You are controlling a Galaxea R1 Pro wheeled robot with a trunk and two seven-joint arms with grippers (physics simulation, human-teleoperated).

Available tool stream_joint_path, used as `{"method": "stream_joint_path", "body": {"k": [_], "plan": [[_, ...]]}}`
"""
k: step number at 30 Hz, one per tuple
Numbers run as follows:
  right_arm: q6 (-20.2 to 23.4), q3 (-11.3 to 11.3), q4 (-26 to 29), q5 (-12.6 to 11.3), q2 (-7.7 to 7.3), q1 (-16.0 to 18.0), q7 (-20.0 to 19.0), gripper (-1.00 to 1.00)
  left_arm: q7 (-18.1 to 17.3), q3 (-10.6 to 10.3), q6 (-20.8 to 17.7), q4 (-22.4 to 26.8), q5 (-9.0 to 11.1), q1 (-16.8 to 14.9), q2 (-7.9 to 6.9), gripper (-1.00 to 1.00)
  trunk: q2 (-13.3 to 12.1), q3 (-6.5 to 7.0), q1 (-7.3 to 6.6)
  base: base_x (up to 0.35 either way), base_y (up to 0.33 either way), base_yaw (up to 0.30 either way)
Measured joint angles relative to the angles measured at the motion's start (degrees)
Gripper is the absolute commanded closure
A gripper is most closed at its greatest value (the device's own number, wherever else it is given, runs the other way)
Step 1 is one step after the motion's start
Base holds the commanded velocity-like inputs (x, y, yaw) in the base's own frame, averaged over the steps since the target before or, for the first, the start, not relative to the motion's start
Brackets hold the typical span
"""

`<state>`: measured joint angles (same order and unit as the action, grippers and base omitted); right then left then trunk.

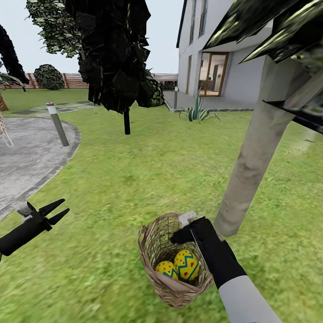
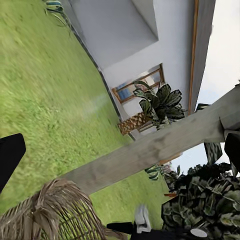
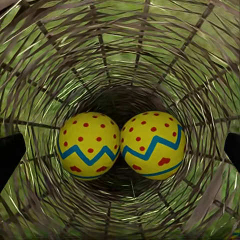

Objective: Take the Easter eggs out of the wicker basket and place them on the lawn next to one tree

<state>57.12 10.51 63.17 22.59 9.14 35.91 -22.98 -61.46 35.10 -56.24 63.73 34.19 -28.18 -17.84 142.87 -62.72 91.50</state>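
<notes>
Right arm, white forearm w/ black wrist, reaches fwd and angles down so the right gripper [image 1: 188, 224] sits at the wicker basket [image 1: 154, 244] rim; jaws spread wide, pointing down its inside, holding nothing. Lawn [image 1: 148, 170] lies all around. Tree [image 1: 255, 152], pale trunk, leans just beyond and to the right of that gripper, base close to basket. Two Easter eggs [image 3: 89, 145] [image 3: 152, 145] lie touching at basket bottom, straight below the fingers. Left gripper [image 1: 56, 211] is held well to the left, arm low and level, fingers parted, empty.
</notes>
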Motion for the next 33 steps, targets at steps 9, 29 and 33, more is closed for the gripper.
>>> {"method": "stream_joint_path", "body": {"k": [9, 29, 33], "plan": [[0.00, -0.03, -1.26, 0.10, -0.26, 0.01, 0.00, -1.00, 0.00, 0.00, 0.00, 0.00, 0.00, -0.01, 0.00, -1.00, 0.00, 0.00, 0.00, 0.000, 0.000, 0.000], [-0.25, -0.10, -18.84, -0.08, 0.02, 11.19, -0.08, -1.00, 0.00, -0.07, 0.01, 0.00, -0.01, 0.00, 0.09, -1.00, 0.56, -3.73, 0.61, 0.000, 0.000, 0.000], [-0.33, -0.04, -18.94, 0.41, 0.08, 11.42, -0.03, -1.00, 0.00, -0.07, 0.01, 0.00, -0.03, 0.00, 0.14, -1.00, 0.61, -4.61, 0.71, 0.000, 0.000, 0.000]]}}
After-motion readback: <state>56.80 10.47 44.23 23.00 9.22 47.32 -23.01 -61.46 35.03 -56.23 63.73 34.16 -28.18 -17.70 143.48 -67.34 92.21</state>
